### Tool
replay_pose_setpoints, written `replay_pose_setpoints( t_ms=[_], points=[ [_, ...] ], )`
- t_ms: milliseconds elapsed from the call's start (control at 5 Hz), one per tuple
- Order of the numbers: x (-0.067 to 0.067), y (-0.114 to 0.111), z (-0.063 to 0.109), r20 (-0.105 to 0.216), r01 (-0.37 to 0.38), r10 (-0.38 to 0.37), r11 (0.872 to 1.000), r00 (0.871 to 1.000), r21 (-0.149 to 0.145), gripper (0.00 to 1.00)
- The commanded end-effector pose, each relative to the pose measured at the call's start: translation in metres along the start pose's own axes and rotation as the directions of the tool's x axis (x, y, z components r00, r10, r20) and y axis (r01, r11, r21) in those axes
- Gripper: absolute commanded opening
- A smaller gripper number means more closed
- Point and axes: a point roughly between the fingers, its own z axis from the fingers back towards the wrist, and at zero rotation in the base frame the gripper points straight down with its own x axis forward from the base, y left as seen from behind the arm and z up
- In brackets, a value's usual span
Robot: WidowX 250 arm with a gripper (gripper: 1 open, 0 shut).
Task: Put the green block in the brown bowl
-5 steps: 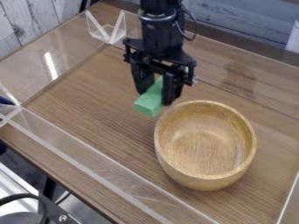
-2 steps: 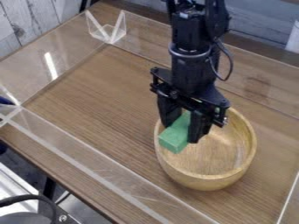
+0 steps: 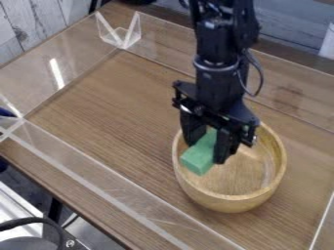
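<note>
The green block (image 3: 200, 156) hangs between the fingers of my gripper (image 3: 209, 148), which is shut on it. Gripper and block are over the left part of the brown bowl (image 3: 256, 187), a large round wooden bowl at the right front of the table. The block's lower end sits at about the height of the bowl's rim, inside its outline. The black arm (image 3: 220, 44) points straight down from above and hides part of the bowl's far rim.
The wooden tabletop (image 3: 104, 107) is fenced by low clear acrylic walls (image 3: 78, 181). A clear bracket (image 3: 120, 31) stands at the back left corner. A grey plank wall runs behind.
The gripper carried the green block right and toward the front, from beside the bowl's left rim to over the bowl, and slightly lower. The bowl has not moved.
</note>
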Motion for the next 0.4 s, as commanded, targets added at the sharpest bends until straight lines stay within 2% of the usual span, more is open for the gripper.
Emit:
replay_pose_setpoints(
  t_ms=[0,200],
  points=[
    [0.0076,-0.005,-0.0014,0.021,0.02,-0.02,1.0,1.0,-0.001,0.0],
    [0.0122,-0.007,-0.0077,0.015,0.028,-0.028,1.0,1.0,0.0,0.0]
  ],
)
